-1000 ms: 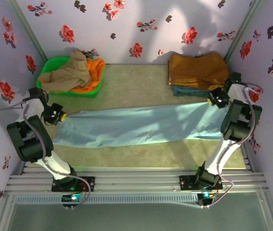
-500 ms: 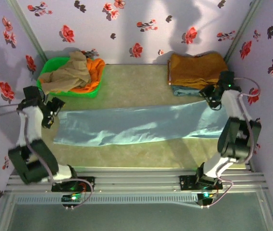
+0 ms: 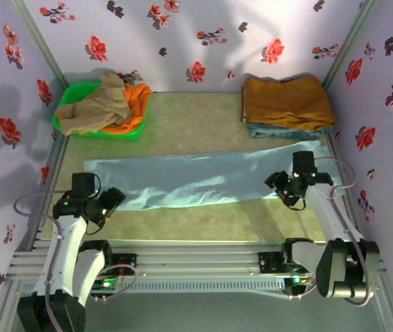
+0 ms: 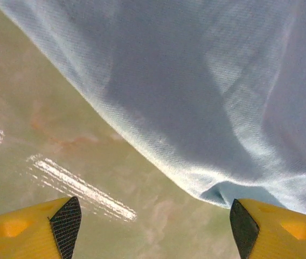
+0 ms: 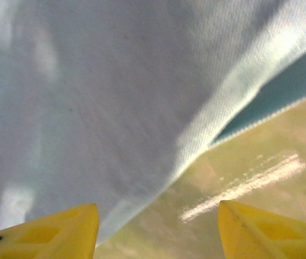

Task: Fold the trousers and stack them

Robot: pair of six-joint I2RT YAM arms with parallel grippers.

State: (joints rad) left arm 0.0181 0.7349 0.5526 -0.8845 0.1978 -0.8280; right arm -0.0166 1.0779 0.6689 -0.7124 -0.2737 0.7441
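Note:
The pale sky-blue trousers (image 3: pixel 189 178) lie flat in a long strip across the table, folded lengthwise. My left gripper (image 3: pixel 113 200) is open, low over the table at the strip's near left corner; the left wrist view shows the trousers' edge (image 4: pixel 196 108) just ahead of the yellow fingertips (image 4: pixel 61 226), with bare tabletop between them. At the strip's near right end my right gripper (image 3: pixel 278 185) is open too. In the right wrist view the trousers (image 5: pixel 99 97) fill the upper left, their hem running diagonally past the fingertips (image 5: pixel 56 232).
A green basket (image 3: pixel 68 126) at the back left holds a beige-khaki garment (image 3: pixel 99 104) and an orange cloth. A folded mustard-brown garment (image 3: pixel 283 100) lies on a stack at the back right. Flowered walls close in both sides.
Both arms have swung from the far corners of the trousers down to the near edge. The cloth lies released, its ends flattened and shifted slightly back.

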